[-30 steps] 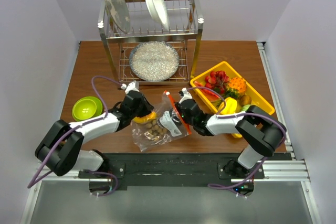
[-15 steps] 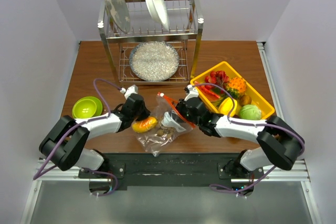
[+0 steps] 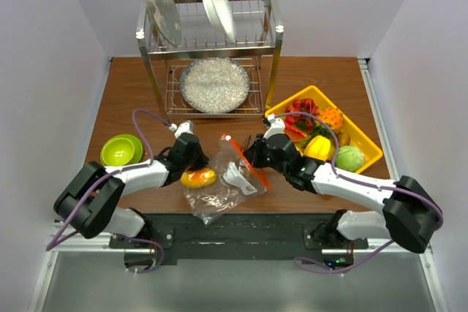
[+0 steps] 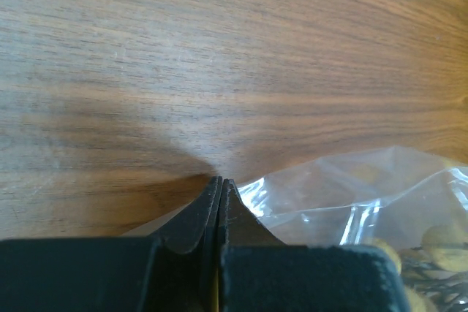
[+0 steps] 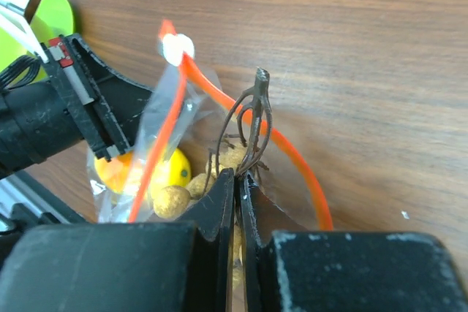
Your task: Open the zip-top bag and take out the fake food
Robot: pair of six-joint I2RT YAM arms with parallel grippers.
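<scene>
Wooden table (image 3: pixel 131 100), crinkly zip-top bag (image 3: pixel 219 193), small white label (image 3: pixel 236 176), writing illegible

The clear zip-top bag (image 3: pixel 223 188) sits crumpled, orange zipper (image 3: pixel 249 166) parted, yellow-orange mango (image 3: pixel 199 177) and brown balls (image 3: pixel 213 199) inside.

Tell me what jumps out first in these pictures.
At the table's near edge, the left end effector pinches the clear zip-top bag and the right end effector the brown balls' stem, the bag's orange zipper gaping open. A yellow-orange mango and brown balls show inside. To the right sits a bright yellow bin of toy food.
</scene>
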